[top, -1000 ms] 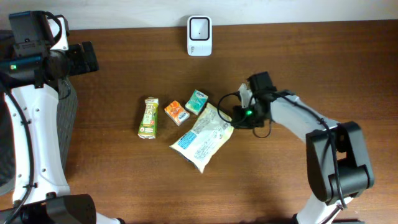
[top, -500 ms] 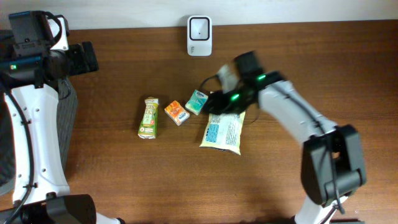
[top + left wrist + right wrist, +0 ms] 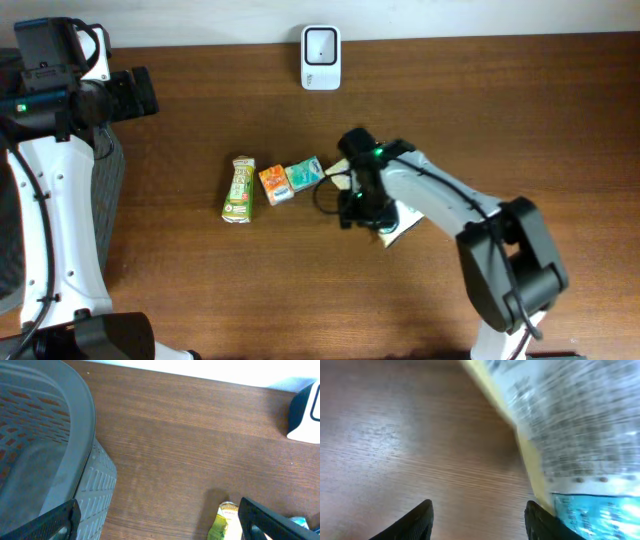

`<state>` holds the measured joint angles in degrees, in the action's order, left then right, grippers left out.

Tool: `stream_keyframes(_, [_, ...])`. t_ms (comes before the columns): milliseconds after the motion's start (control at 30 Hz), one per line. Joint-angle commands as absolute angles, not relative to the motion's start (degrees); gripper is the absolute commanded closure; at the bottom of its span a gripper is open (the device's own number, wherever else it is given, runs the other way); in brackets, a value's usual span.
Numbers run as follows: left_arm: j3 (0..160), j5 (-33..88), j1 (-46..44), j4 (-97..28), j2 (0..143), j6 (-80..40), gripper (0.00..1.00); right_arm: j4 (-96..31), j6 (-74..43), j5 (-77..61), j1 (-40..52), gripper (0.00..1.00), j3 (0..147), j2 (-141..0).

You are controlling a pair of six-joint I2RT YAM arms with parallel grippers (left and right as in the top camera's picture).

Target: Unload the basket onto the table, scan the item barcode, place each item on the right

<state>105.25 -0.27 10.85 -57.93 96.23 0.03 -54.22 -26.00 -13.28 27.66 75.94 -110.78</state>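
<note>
While the left gripper [image 3: 159, 510] hangs wide open beside the basket [image 3: 45, 435], the right gripper [image 3: 480, 510] holds its fingers apart, clamping nothing, low over the table [image 3: 520, 110]. The blurred snack packet [image 3: 570, 425] lies at its 1 o'clock. The scanner [image 3: 321, 44] sits at the table's 12 o'clock.
</note>
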Motion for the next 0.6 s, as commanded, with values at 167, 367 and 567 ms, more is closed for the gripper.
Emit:
stream_keyframes(167, [105.4,-0.3,10.9,-58.0,96.3,0.9,0.01,-65.4,-16.1,-17.6,4.4,0.38,76.9,-86.3])
stream_keyframes(367, [105.4,-0.3,10.9,-58.0,96.3,0.9,0.01,-68.3,-14.0,-24.1,-12.4,0.20,61.8,-83.0])
stream_keyframes(567, [105.4,-0.3,10.9,-58.0,96.3,0.9,0.01,-44.1,-28.3,-30.9,-9.8,0.18,42.5,-83.0])
